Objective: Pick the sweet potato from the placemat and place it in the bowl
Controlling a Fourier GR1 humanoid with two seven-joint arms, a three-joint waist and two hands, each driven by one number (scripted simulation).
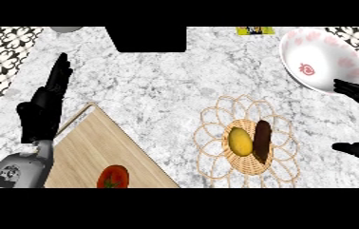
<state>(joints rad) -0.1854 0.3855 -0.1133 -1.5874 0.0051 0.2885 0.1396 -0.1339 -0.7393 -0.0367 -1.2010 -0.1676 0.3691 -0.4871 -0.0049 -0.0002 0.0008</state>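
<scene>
Grey forearm (21, 168) — black left hand (43, 107), slender fingers (60, 73).

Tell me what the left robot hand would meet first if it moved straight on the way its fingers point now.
The left robot hand is open, with its fingers pointing up and slightly right. That line crosses bare counter toward a grey object at the top edge. Height is unclear, so this is tentative.
</scene>
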